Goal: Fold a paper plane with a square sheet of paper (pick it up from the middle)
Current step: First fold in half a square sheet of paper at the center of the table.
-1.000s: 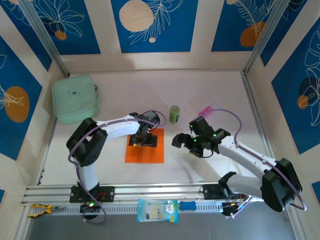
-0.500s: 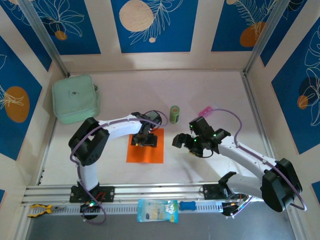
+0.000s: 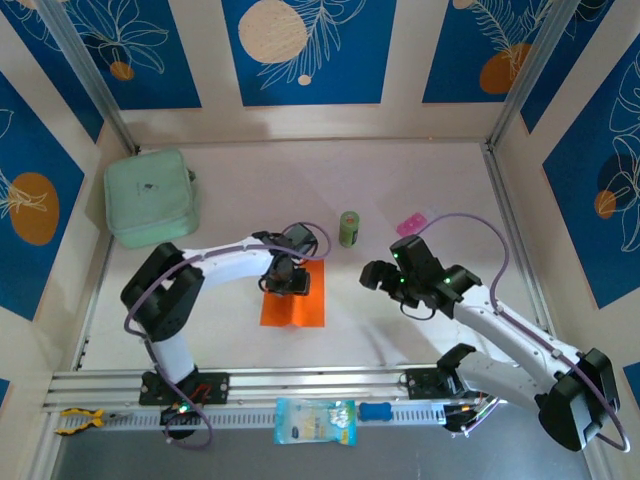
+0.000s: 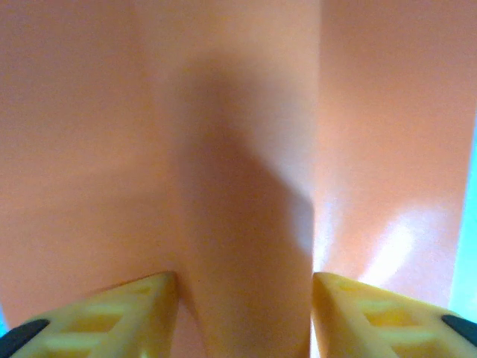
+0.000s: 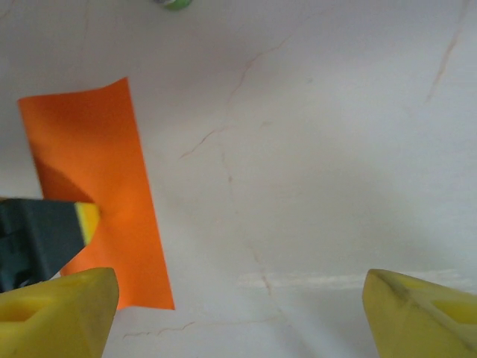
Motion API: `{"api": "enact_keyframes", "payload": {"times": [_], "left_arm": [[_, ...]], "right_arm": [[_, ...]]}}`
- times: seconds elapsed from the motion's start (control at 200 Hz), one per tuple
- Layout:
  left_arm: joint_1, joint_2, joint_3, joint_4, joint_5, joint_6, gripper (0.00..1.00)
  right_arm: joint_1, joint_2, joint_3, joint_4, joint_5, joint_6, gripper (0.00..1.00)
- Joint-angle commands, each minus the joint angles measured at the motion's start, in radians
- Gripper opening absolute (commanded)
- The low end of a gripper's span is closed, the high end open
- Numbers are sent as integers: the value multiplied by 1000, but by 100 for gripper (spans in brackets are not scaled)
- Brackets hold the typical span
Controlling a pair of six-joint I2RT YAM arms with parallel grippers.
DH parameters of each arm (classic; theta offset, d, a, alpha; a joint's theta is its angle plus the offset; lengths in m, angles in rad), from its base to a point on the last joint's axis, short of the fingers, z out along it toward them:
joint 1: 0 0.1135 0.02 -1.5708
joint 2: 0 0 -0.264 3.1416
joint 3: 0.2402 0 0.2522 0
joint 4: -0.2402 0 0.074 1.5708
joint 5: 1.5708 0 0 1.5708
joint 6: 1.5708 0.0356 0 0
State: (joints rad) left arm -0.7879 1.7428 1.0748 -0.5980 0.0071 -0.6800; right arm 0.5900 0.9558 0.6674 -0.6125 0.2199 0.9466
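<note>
The left arm point(image 3: 225, 256) runs its forearm toward 3 o'clock from a raised elbow, the left gripper point(image 3: 285, 281) pointing straight down, yellow fingers point(image 4: 134, 313) somewhat apart. The right arm point(image 3: 500, 321) stretches toward 10 o'clock, the right gripper point(image 3: 371, 274) spread wide

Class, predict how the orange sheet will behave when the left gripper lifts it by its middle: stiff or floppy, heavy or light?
Probably floppy: the square sheet of paper humps into a ridge between the left gripper's fingers. Likely very light: one corner seems to curl off the table unaided. Its sides may droop when raised.
</note>
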Motion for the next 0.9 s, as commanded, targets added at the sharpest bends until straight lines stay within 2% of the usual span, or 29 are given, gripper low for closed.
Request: {"api": "enact_keyframes", "payload": {"times": [0.0,0.055,0.305,0.45,0.565,0.68,0.775,0.89], "left_arm": [[-5,-73,-25,88,60,-13,48],[-4,-91,-30,106,83,-18,46],[2,-155,-73,284,274,-113,43],[4,-175,-98,401,395,-171,43],[2,-184,-157,568,477,-258,43],[3,-173,-230,759,522,-348,43],[3,-153,-242,755,518,-333,43],[4,-131,-264,746,502,-317,43]], "right_arm": [[-50,-43,-15,-4,-37,-102,88],[-91,-55,-29,31,-146,-132,87],[-253,-56,-70,80,-427,-122,82],[-283,-77,-62,70,-458,-126,86],[-282,-119,-77,111,-475,-114,86],[-269,-158,-102,150,-432,-63,85],[-258,-188,-132,198,-450,-65,82],[-234,-203,-173,264,-502,-76,74]]}}
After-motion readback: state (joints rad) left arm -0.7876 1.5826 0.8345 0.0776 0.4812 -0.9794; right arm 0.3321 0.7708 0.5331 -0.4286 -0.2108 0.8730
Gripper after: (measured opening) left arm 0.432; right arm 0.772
